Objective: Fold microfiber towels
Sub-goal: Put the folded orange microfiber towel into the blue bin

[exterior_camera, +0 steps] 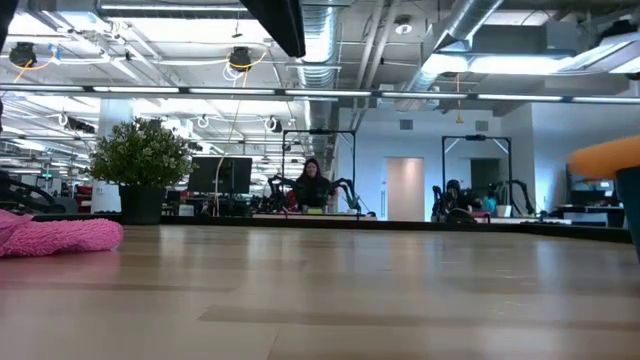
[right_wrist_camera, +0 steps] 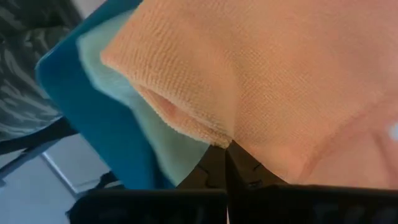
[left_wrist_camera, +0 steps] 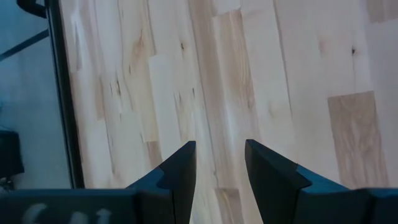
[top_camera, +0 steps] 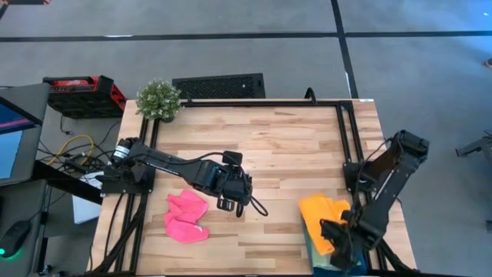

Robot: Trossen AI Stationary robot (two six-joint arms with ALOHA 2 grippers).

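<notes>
The hot pink towel (top_camera: 187,216) lies crumpled on the wood near the table's front left and also shows in the low view (exterior_camera: 55,235). My left gripper (top_camera: 231,203) hovers open just right of it, over bare wood (left_wrist_camera: 219,146). At the front right, the orange towel (top_camera: 321,218) is bunched over a light green towel (right_wrist_camera: 155,140) that lies in the dark teal tray (right_wrist_camera: 93,106). My right gripper (top_camera: 336,231) is shut on the orange towel. No yellow towel shows. My right gripper pinches the orange towel between its two fingertips at a folded edge (right_wrist_camera: 211,135). The fingers come from above and point steeply down. The cloth spreads slack away from the tips over the light green towel and the tray; I cannot tell whether it is lifted clear.
A potted plant (top_camera: 159,98) stands at the far left corner. Black frame rails (top_camera: 344,131) run along the table's left, right and far sides. Bare wood (top_camera: 284,154) fills the table's middle. A person (exterior_camera: 312,185) sits in the room beyond.
</notes>
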